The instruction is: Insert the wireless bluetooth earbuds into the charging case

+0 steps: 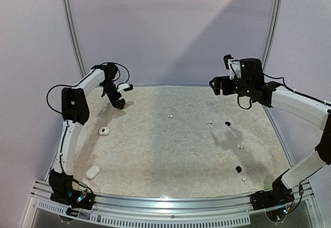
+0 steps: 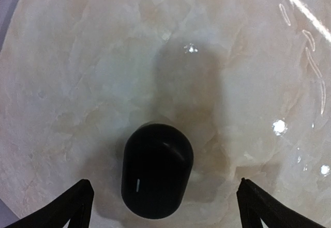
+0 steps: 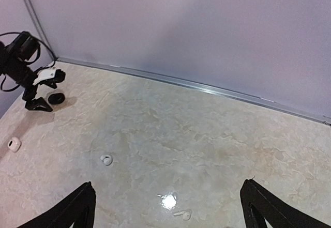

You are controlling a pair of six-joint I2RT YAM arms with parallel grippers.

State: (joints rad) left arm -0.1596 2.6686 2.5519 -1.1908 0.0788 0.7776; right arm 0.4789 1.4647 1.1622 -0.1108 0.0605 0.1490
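- From above, the left gripper (image 1: 119,104) hangs low over the far-left corner of the table (image 1: 155,155). The right gripper (image 1: 216,87) is raised over the far-right side and carries nothing.
- The earbuds are scattered across the middle and right, well apart from both grippers. There is a white pair (image 1: 169,117), a black bud (image 1: 227,124) and a second black bud (image 1: 238,169), plus a few more white ones. A white case (image 1: 104,131) and a second white case (image 1: 92,172) sit on the left.
- In the left wrist view, a black case (image 2: 156,171) lies flat between the spread fingertips (image 2: 72,207), and neither of them touches it. Its lid looks shut to me.
- I'd say the job right now is to get hold of that case. The way to do it well is to centre it, come straight down and close slowly across its narrow sides. A smooth, rounded shell could easily squirt out on this slick top. It will also need opening before any bud goes in.
- In the right wrist view, those jaws are wide open too, with nothing between them. A white bud (image 3: 106,160) and another white bud (image 3: 181,214) lie ahead on the table.
- The tabletop is pale, marbled and glossy, with bright light spots on it. A metal strip (image 3: 207,88) edges its far side, below plain lilac walls (image 3: 181,26).
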